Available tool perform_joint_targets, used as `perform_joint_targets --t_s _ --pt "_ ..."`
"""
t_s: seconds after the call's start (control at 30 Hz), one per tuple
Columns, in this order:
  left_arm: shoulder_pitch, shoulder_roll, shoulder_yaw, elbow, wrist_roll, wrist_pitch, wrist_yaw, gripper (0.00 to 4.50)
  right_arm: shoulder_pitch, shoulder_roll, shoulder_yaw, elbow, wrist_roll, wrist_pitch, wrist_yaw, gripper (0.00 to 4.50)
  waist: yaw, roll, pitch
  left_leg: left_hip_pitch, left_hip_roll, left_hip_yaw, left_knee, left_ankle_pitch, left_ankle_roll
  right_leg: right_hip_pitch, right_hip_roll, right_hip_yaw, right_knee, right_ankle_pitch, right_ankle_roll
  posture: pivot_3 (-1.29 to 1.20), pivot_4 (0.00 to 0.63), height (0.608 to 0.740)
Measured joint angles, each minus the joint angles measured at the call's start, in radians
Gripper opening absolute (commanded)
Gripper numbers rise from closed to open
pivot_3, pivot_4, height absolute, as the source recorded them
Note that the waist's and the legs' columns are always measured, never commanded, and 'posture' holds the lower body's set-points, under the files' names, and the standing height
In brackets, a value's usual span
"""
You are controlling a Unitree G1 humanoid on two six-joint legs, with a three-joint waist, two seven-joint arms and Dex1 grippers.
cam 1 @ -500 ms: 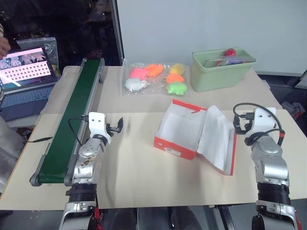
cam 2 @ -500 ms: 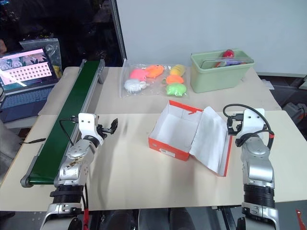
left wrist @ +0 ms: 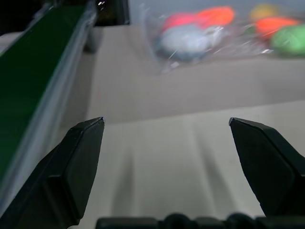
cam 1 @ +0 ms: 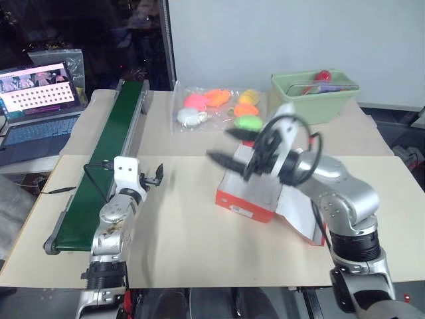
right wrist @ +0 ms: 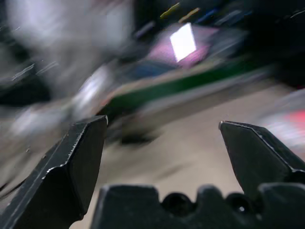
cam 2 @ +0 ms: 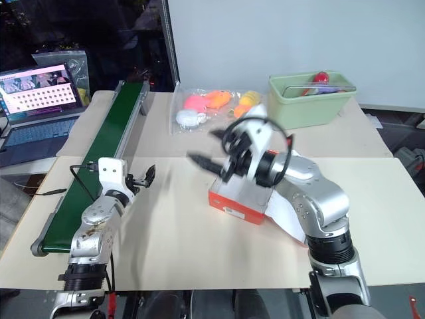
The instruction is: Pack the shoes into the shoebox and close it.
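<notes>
Left of the shoebox (cam 1: 255,193), our left gripper (cam 1: 157,175) waits with fingers spread and empty. The box lies open – no shoes in it yet. Our right gripper (cam 1: 229,146), fingers apart, has swung from the box's right side across its top – likely reaching leftward to fetch them.

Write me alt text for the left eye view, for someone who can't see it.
The right gripper, fingers open, swings across above the open red shoebox on a beige table. The left gripper is open beside a green conveyor belt; bagged soft toys and a green bin sit behind.
</notes>
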Motion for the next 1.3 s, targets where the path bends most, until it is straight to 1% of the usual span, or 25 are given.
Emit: perform_joint_targets --t_s 0.07,0.17,0.23,0.27,0.33,0.4,0.5,0.53,0.67,0.8,1.03,1.3 --pt "0.041 0.027 0.001 -0.104 0.001 0.035 0.0 4.5 -0.016 0.002 0.067 0.039 -0.017 -0.014 0.061 4.47 -0.002 0.0 0.0 0.001 0.001 0.0 0.0 0.0 0.0 0.0 0.001 0.0 0.0 0.0 0.0 0.0 0.15 0.729" --pt "0.084 0.07 0.041 -0.21 -0.007 0.086 -0.001 4.5 -0.016 0.007 0.101 0.109 -0.058 -0.03 0.08 4.47 -0.008 0.0 0.0 0.002 0.003 0.0 -0.001 0.0 0.0 -0.002 0.003 0.0 0.003 -0.001 -0.002 0.0 0.15 0.729" --pt "0.156 0.128 0.112 -0.298 -0.029 0.131 -0.017 4.5 -0.017 0.02 0.131 0.153 -0.105 -0.07 0.087 4.47 -0.022 0.0 0.0 0.003 0.004 0.0 -0.002 0.0 0.0 -0.002 0.004 0.0 0.004 -0.001 -0.003 0.0 0.15 0.729" --pt "0.199 0.162 0.172 -0.335 -0.046 0.155 -0.03 4.5 -0.017 0.026 0.147 0.182 -0.136 -0.092 0.087 4.47 -0.025 0.0 0.0 0.003 0.004 0.001 -0.003 0.0 0.0 -0.003 0.004 0.0 0.004 -0.001 -0.003 0.0 0.15 0.729" --pt "0.279 0.221 0.299 -0.351 -0.067 0.183 -0.051 4.5 -0.015 0.053 0.165 0.24 -0.188 -0.123 0.081 4.47 -0.029 0.0 0.0 0.005 0.005 0.001 -0.004 0.0 0.0 -0.003 0.004 0.0 0.005 -0.002 -0.004 0.0 0.15 0.729" --pt "0.332 0.24 0.353 -0.343 -0.069 0.19 -0.062 4.5 -0.014 0.066 0.174 0.261 -0.204 -0.138 0.079 4.47 -0.029 0.0 0.0 0.006 0.004 0.001 -0.004 0.0 0.0 -0.002 0.004 0.0 0.005 -0.002 -0.004 0.0 0.15 0.729" --pt "0.434 0.244 0.411 -0.29 -0.072 0.177 -0.094 4.5 -0.016 0.125 0.18 0.302 -0.24 -0.175 0.055 4.47 -0.024 0.0 0.0 0.006 0.004 0.003 -0.004 0.0 0.0 -0.001 0.003 0.0 0.004 -0.002 -0.004 0.0 0.15 0.729" --pt "0.455 0.244 0.418 -0.27 -0.077 0.173 -0.103 4.5 -0.016 0.14 0.181 0.319 -0.256 -0.185 0.042 4.47 -0.018 -0.001 0.0 0.006 0.004 0.002 -0.004 0.0 0.0 -0.001 0.003 0.0 0.004 -0.002 -0.004 0.0 0.15 0.729" --pt "0.457 0.243 0.433 -0.253 -0.089 0.162 -0.107 4.5 -0.016 0.165 0.181 0.347 -0.286 -0.205 0.022 4.47 -0.002 -0.003 0.0 0.006 0.003 0.002 -0.004 0.0 -0.001 -0.001 0.002 -0.001 0.004 -0.002 -0.005 0.0 0.15 0.729" --pt "0.428 0.242 0.424 -0.249 -0.097 0.146 -0.108 4.5 -0.016 0.171 0.179 0.365 -0.312 -0.221 0.015 4.47 -0.005 -0.003 -0.001 0.006 0.004 0.002 -0.004 0.0 -0.001 -0.001 0.003 -0.001 0.005 -0.002 -0.005 0.0 0.15 0.729" --pt "0.333 0.238 0.385 -0.232 -0.129 0.146 -0.117 4.5 -0.013 0.194 0.175 0.373 -0.335 -0.222 -0.008 4.47 -0.018 -0.004 -0.001 0.006 0.004 0.002 -0.004 0.0 -0.001 -0.001 0.003 -0.001 0.005 -0.002 -0.005 0.0 0.15 0.729" --pt "0.305 0.237 0.319 -0.202 -0.127 0.146 -0.112 4.5 0.009 0.197 0.16 0.37 -0.345 -0.222 -0.033 4.47 -0.018 -0.004 -0.001 0.006 0.004 0.002 -0.004 0.0 -0.001 -0.002 0.003 -0.001 0.005 -0.002 -0.005 0.0 0.15 0.729"
